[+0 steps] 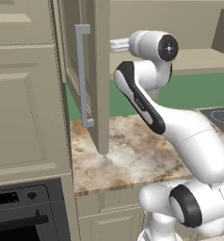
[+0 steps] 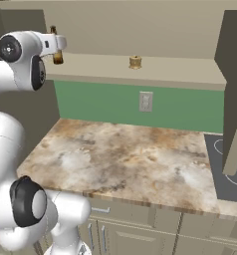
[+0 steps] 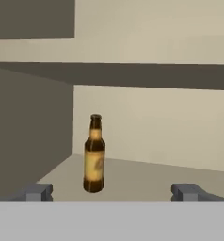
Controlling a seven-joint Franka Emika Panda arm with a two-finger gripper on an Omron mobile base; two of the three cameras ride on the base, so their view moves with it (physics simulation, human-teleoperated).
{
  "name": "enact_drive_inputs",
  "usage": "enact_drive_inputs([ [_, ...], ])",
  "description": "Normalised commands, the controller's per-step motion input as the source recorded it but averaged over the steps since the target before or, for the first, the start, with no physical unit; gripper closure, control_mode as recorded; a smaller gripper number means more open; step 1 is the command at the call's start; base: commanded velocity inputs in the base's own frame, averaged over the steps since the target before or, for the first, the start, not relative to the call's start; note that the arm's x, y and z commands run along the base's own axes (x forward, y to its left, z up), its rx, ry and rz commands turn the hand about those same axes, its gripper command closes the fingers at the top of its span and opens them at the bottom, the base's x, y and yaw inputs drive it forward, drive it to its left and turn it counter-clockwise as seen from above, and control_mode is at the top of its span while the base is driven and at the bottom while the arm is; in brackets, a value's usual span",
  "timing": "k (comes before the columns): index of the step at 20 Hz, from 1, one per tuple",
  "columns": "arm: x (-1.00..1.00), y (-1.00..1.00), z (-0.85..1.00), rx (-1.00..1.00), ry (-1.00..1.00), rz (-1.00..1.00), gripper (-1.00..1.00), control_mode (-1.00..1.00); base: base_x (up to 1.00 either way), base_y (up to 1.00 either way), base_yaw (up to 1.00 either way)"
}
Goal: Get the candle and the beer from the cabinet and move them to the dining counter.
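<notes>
One beer (image 3: 94,154) upright on your cabinet (image 2: 140,69) shelf near its left wall, one candle (image 2: 135,62) further right, your gripper (image 3: 113,192) wide open before the bottle, marbled worktop (image 2: 130,159) below, green wall behind.

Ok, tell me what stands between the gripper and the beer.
Nothing: in the hand view only bare shelf lies between the open gripper and the upright beer, which stands left of centre.

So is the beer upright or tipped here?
Upright: the beer stands on its base on the cabinet shelf, neck pointing up.
</notes>
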Motion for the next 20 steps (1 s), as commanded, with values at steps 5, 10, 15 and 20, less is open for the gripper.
enact_drive_inputs([
  [5, 0.26, 0.32, 0.03, 0.0, 0.08, 0.0, -1.0, -1.0, 0.0, 0.0, 0.0],
  [10, 0.45, 0.2, 0.0, 0.0, 0.04, 0.0, -1.0, -1.0, 0.0, 0.0, 0.0],
  [15, 0.48, 0.01, 0.0, 0.0, 0.0, 0.0, -1.0, -1.0, 0.0, 0.0, 0.0],
  [20, 0.34, 0.13, 0.0, 0.0, 0.0, 0.0, -1.0, -1.0, 0.0, 0.0, 0.0],
])
